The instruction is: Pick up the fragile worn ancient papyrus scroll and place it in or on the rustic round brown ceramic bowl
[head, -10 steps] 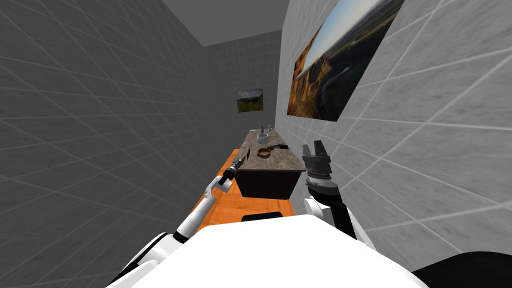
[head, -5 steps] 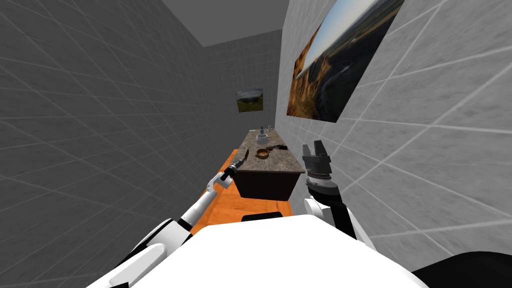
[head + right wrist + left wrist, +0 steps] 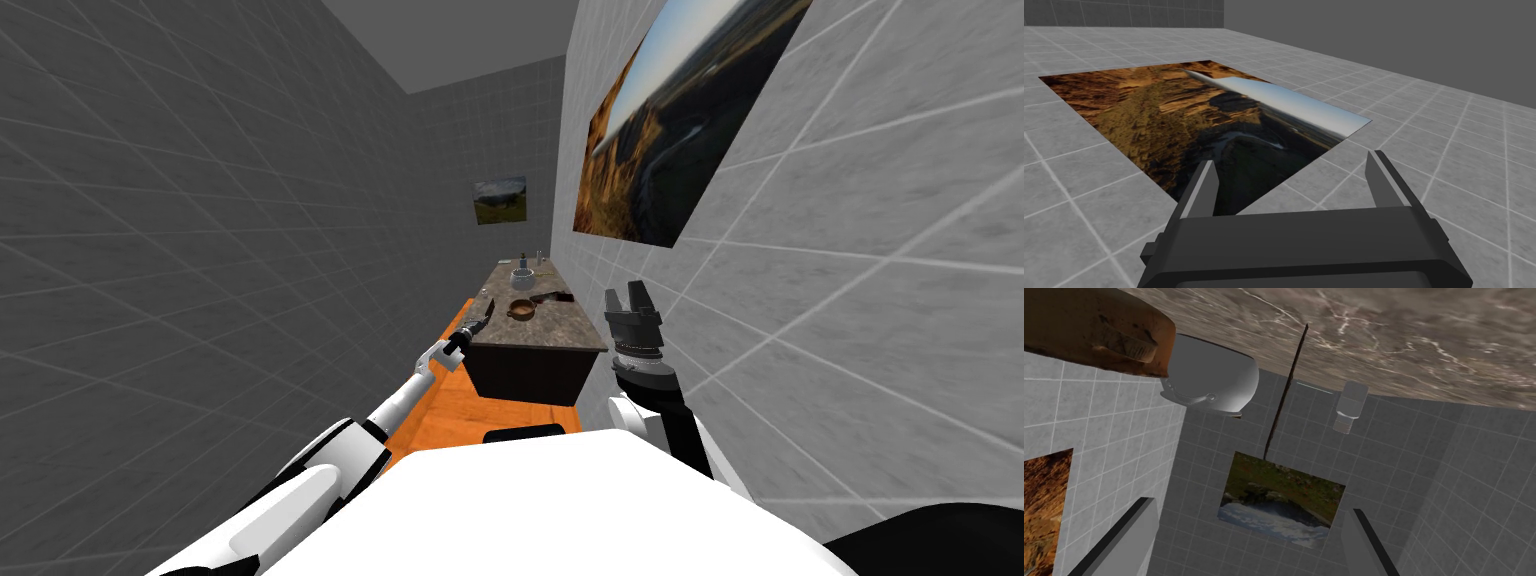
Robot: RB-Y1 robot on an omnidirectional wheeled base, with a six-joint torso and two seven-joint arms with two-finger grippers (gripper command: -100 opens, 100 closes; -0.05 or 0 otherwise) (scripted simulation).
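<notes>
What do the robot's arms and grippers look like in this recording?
The left arm is slim: white segments with dark joints. The right arm is white, then black, with a ribbed grey wrist ring. The left gripper and right gripper are dark boxes, each bearing two thin, light grey, blade-like fingers.

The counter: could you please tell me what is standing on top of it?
A brown bowl, a dark scroll beside it, a white pot behind them and a small bottle farther back. The bowl's inside is too small to make out.
</notes>
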